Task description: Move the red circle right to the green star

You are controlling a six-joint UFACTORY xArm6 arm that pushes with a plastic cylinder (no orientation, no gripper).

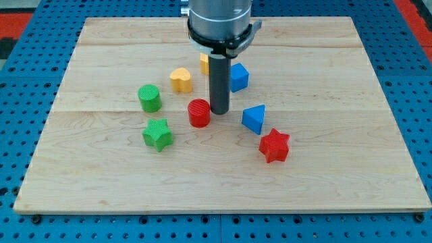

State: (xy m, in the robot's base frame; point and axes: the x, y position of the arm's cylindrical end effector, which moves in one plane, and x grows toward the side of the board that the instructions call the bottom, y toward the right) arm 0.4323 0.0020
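The red circle (199, 113) lies near the middle of the wooden board (337, 169). The green star (157, 134) lies below and to the left of it, a short gap apart. My tip (219, 111) stands right against the red circle's right side, at about the same height in the view. The rod comes down from the arm's head at the view's top.
A green cylinder (150, 98) lies left of the red circle, above the green star. A yellow heart (180, 79) and a partly hidden yellow block (204, 63) lie above. A blue block (239, 77), a blue triangle (254, 119) and a red star (274, 146) lie to the right.
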